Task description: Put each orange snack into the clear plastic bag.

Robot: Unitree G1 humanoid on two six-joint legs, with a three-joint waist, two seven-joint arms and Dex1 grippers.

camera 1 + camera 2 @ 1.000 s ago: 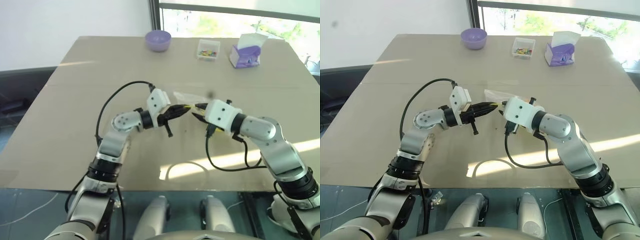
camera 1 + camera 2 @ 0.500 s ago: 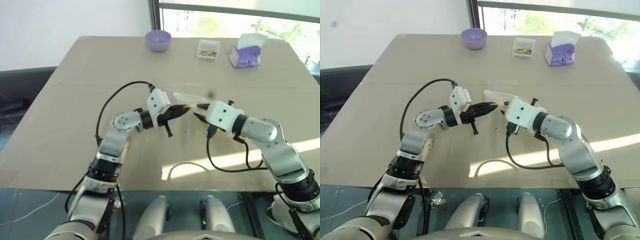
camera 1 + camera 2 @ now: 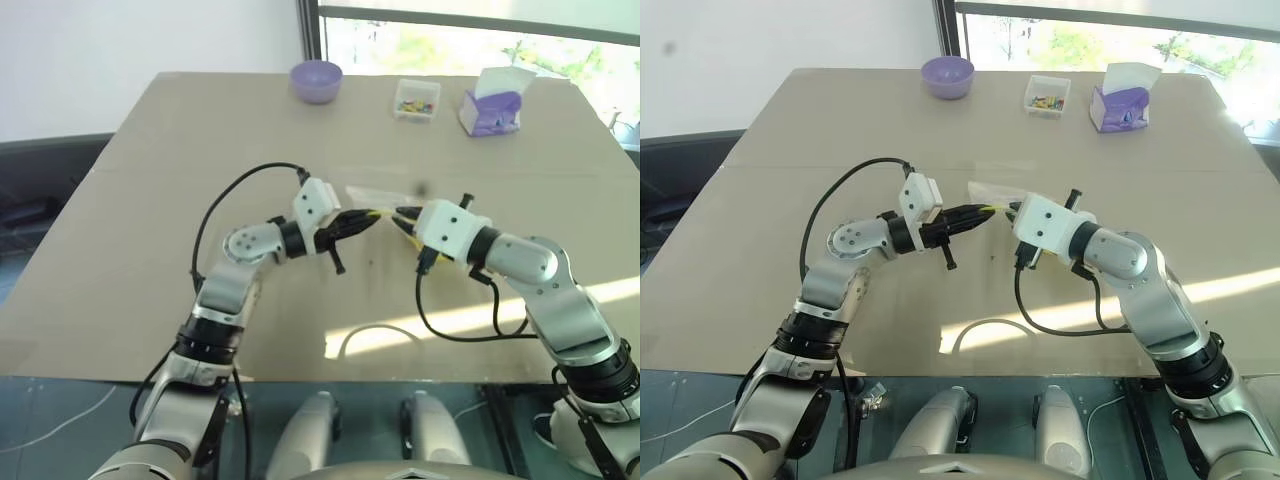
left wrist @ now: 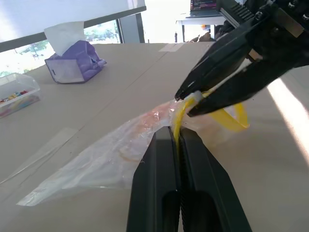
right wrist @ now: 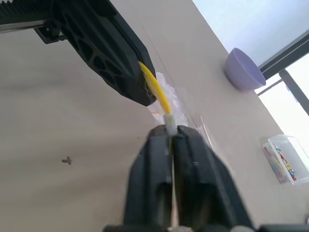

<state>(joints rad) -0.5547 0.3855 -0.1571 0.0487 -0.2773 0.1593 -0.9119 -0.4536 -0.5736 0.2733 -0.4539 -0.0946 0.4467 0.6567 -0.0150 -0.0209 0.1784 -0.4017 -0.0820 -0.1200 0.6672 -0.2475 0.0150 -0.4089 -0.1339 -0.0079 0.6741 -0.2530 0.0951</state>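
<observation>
Left gripper point(image 4: 176, 137): the fingers are pressed together on the yellow seal strip of the bag point(image 4: 111, 162); the strip is seen pinched between the two tips in the left wrist view.
Right gripper point(image 5: 170, 129): the fingers are closed on the small white slider of the same strip, just opposite the left gripper.
Bag: it is held at its yellow edge between the two grippers, over the middle of the table point(image 3: 150, 200). The clear body is stretched away from the grippers toward the far side and is seen to lie down on the table top. A faint orange-pink patch is noticed at the bag.
Seal strip point(image 4: 231, 118): a loop of yellow strip is seen hanging under the right gripper.
Snack: no distinct snack can be made out; whether one is inside the bag cannot be told.
Bowl point(image 3: 316, 79): a purple bowl is placed at the far edge of the table.
Clear box point(image 3: 417, 99): it is set right of the bowl, with colourful bits inside.
Tissue box point(image 3: 492, 108): purple and white, it is placed right of the clear box, well apart from the bag.
</observation>
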